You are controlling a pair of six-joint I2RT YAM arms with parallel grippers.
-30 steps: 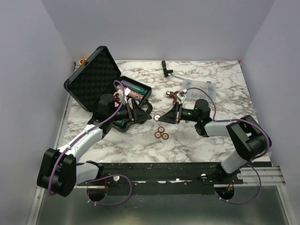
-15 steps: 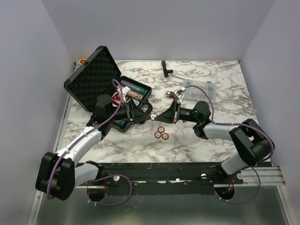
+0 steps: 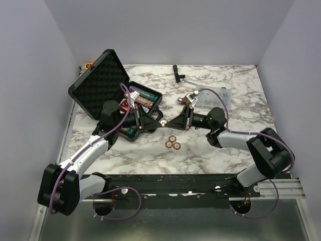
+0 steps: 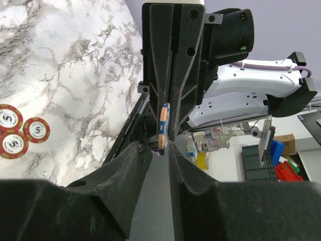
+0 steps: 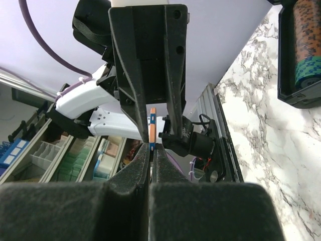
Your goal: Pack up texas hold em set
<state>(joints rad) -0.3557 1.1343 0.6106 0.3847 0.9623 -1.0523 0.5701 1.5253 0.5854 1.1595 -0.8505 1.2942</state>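
Observation:
The black briefcase (image 3: 100, 83) stands open at the back left, with rows of chips in its base (image 3: 145, 98); these rows also show in the right wrist view (image 5: 306, 50). Three red chips (image 3: 173, 142) lie on the marble in front of it and also show in the left wrist view (image 4: 20, 133). My two grippers meet tip to tip above the table. My right gripper (image 5: 152, 146) is shut on an orange and blue chip (image 5: 152, 125), held flat. My left gripper (image 4: 159, 146) is open, its jaws either side of that chip (image 4: 163, 125).
A clear plastic compartment box (image 3: 215, 93) lies behind the right arm. A black tool (image 3: 177, 73) lies at the back centre. An orange object (image 3: 89, 64) sits at the back left corner.
The two grippers have drawn closer and now meet tip to tip. The right wrist has shifted slightly left and back. The three chips on the table have not moved.

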